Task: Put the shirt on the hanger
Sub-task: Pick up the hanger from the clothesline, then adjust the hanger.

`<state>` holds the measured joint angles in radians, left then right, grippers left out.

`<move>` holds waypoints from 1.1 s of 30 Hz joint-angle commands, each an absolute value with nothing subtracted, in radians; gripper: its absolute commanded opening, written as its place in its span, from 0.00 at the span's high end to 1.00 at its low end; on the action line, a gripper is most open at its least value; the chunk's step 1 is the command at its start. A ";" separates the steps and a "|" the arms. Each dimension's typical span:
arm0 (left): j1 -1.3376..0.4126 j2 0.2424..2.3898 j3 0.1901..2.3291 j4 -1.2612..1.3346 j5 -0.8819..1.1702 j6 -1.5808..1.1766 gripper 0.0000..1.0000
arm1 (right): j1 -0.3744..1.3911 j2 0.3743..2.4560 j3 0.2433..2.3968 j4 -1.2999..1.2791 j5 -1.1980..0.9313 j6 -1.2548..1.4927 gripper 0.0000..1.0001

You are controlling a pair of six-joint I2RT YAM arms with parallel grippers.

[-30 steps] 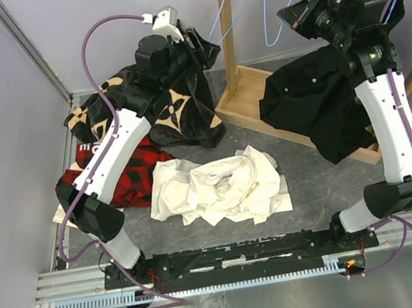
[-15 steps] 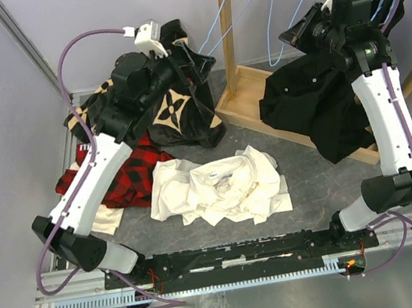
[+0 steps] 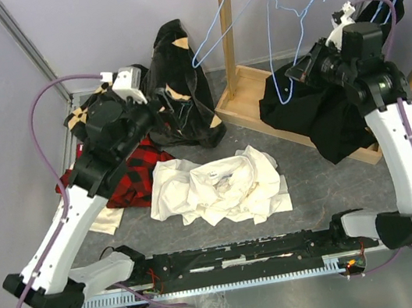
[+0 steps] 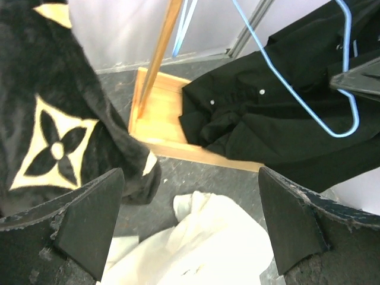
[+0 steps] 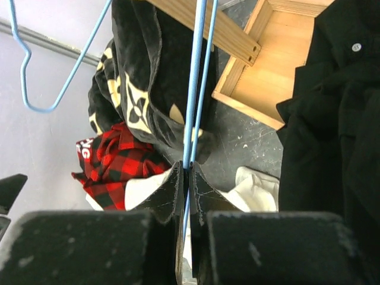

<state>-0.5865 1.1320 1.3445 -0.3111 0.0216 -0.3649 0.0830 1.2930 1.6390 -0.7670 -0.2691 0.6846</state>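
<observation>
The white shirt (image 3: 223, 186) lies crumpled on the grey floor in the middle, also below the left wrist camera (image 4: 202, 249). My right gripper (image 3: 297, 72) is shut on the lower wire of a light-blue hanger (image 3: 279, 63), held beside the rack over a black shirt. In the right wrist view the jaws (image 5: 190, 173) pinch the hanger wire (image 5: 195, 89). My left gripper (image 3: 170, 112) stands wide open and empty, its fingers (image 4: 89, 225) far apart above the shirt's far edge.
A black garment with tan flowers (image 3: 176, 72) rises tall at the back left. A red plaid shirt (image 3: 127, 179) lies left of the white one. The wooden rack post (image 3: 227, 24), its base (image 3: 248, 95), another hanger (image 3: 220, 25) and the black shirt (image 3: 318, 111) fill the back right.
My left gripper opened wider and drew back left and nearer. My right gripper came down from the bar with the hanger.
</observation>
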 commanded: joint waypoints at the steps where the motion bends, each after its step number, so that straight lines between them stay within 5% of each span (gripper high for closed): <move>1: -0.586 1.008 1.266 -0.362 -0.037 -0.300 0.01 | 0.081 1.168 1.575 -0.722 -0.346 0.600 1.00; 13: -0.586 0.782 1.124 -0.508 -0.061 -0.257 0.01 | 0.096 0.935 1.406 -0.866 -0.468 0.360 1.00; 33: -0.587 0.762 1.173 -0.638 -0.048 -0.144 0.00 | 0.100 0.734 1.358 -1.010 -0.590 0.109 1.00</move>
